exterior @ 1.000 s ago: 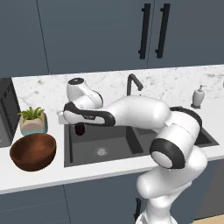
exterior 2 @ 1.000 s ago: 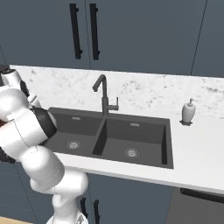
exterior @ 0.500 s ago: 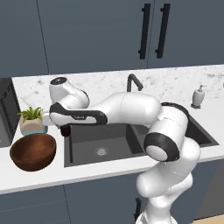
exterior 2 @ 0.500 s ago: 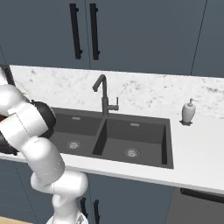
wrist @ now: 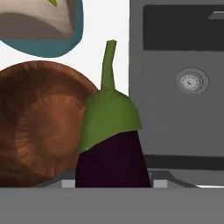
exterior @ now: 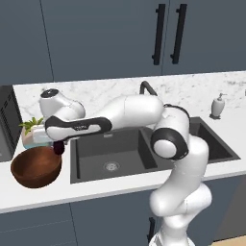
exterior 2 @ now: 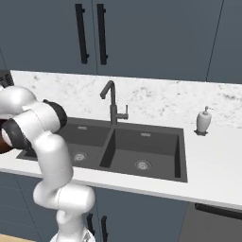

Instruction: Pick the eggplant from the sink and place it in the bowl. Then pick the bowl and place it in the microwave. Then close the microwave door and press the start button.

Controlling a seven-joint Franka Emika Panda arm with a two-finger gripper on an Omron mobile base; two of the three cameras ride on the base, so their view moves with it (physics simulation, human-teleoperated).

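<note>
My gripper [exterior: 58,143] is shut on the eggplant [exterior: 59,150], a small dark purple vegetable hanging just above the right rim of the reddish-brown bowl [exterior: 34,167]. In the hand view the eggplant [wrist: 112,162] with its green cap stands up in the foreground, my grey fingertips showing at its lower end. Behind it lie the bowl [wrist: 39,135] on the left and the dark grey sink [wrist: 183,109] on the right. The sink [exterior: 115,151] lies to the right of the bowl. A dark edge of the microwave [exterior: 6,122] shows at the far left of the counter.
A teal pot with a green plant [exterior: 32,133] stands just behind the bowl. A dark gooseneck faucet [exterior 2: 111,100] rises behind the sink, and a soap dispenser [exterior 2: 203,121] stands to its right. White counter runs along the front edge.
The arm has swung left with the eggplant, from over the left basin of the sink to above the bowl's right rim.
</note>
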